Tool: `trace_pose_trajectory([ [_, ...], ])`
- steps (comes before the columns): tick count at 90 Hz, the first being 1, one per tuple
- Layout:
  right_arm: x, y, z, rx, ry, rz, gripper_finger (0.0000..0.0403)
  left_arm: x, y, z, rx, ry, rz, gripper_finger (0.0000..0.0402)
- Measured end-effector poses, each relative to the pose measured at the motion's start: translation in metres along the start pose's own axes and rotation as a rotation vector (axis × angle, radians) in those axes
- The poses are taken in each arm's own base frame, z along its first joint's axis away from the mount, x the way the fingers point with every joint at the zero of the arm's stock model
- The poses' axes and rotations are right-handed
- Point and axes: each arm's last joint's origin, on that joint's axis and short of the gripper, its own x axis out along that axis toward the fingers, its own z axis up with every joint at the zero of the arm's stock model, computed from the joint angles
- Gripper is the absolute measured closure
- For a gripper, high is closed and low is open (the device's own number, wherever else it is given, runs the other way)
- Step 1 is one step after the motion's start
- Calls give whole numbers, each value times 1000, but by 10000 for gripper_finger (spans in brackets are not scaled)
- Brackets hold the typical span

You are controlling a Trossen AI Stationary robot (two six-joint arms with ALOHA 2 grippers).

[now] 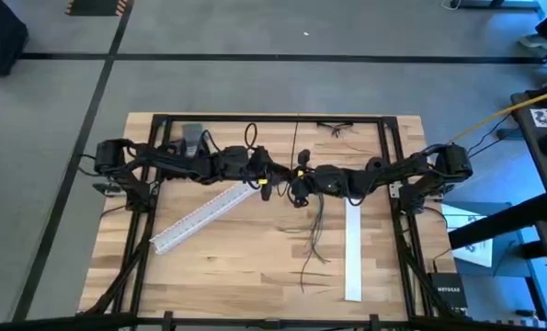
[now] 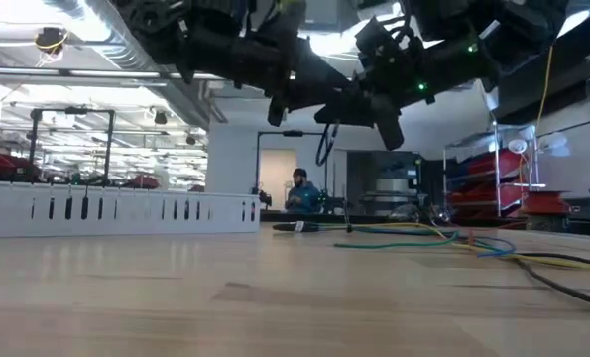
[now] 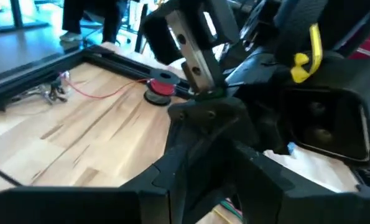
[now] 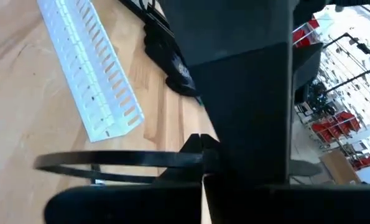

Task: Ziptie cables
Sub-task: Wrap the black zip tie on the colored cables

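Note:
Both arms meet above the table's middle. My right gripper (image 4: 203, 193) is shut on a black zip tie (image 4: 110, 165) bent into a loop, which in the low view hangs between the two grippers (image 2: 324, 147). My left gripper (image 1: 271, 176) sits right against it on the left, and its dark body fills the right wrist view just beyond the tie. The cables (image 1: 313, 232), thin dark strands, lie loosely spread on the wood below the grippers, running toward the near edge. Whether their upper ends reach a gripper I cannot tell. My right gripper pinches the zip tie beside its head (image 4: 200, 148), between its two fingers. The loop (image 4: 73, 163) stands out sideways from the fingers, clear of the table and open. A short piece of strap (image 4: 306, 167) sticks out on the other side.
Two white strips lie on the table, one slotted and slanting at the left (image 1: 204, 214), one plain and straight at the right (image 1: 353, 250). A red spool (image 3: 161, 87) with red wire lies near the black frame rail (image 1: 273, 119). Coloured cords (image 2: 443, 241) run along the right. A person (image 2: 300, 193) sits far behind.

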Motion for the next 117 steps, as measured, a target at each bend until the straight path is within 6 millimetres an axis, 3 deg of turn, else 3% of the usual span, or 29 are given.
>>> trace_pose_trajectory([
  [10,0,0,0,1,-2,-2,403,0,0,0,61,-2,6,315],
  [22,0,0,0,3,0,0,403,0,1,1,176,-9,26,384],
  [31,0,1,-1,14,2,14,403,-3,0,5,259,-30,71,397],
  [74,3,9,-8,32,55,69,403,-35,0,51,410,-154,150,401],
  [117,7,15,-12,24,72,93,403,-61,-6,74,474,-200,162,401],
])
